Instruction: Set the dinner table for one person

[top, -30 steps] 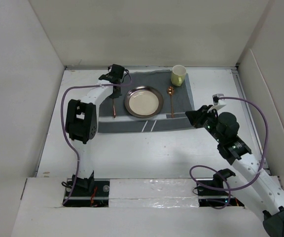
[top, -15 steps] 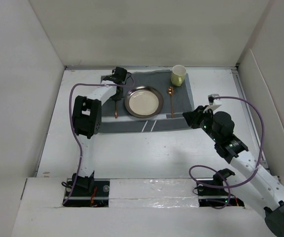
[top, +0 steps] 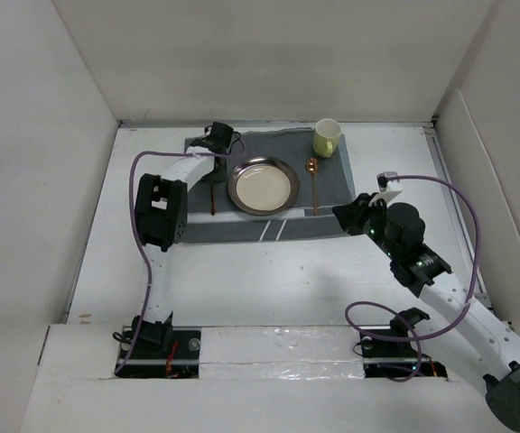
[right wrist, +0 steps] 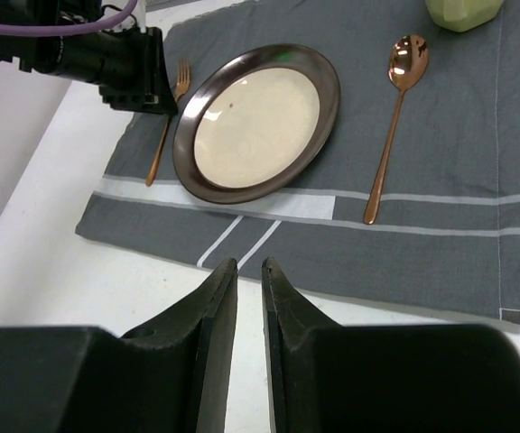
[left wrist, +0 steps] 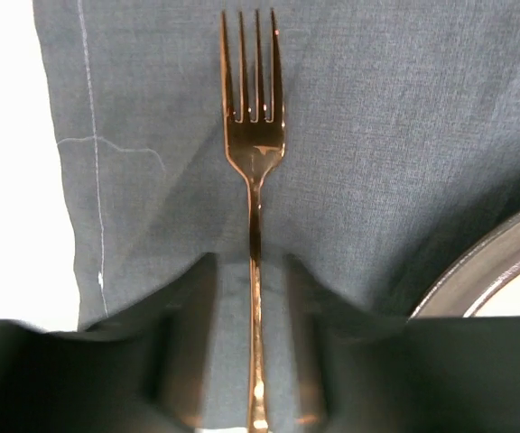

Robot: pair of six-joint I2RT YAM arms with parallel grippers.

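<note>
We look down on the dinner table (top: 269, 271), a white top walled by white panels on the left, far and right sides. A grey placemat (top: 269, 144) lies across its far half; the near half is bare and gives the widest room. On the mat, a fork (left wrist: 254, 153) lies between the mat's left edge and the plate (top: 263, 186), touching neither. A spoon (top: 313, 185) lies to the plate's right, with a mug (top: 326, 137) beyond it. The left gripper (left wrist: 251, 280) stands parted astride the fork's handle, not pinching it. The right gripper (right wrist: 249, 271), open a sliver and empty, hangs by the mat's near right corner. Since a second ago, the fork has moved nearer the plate, and the right gripper has edged toward the mat.
</note>
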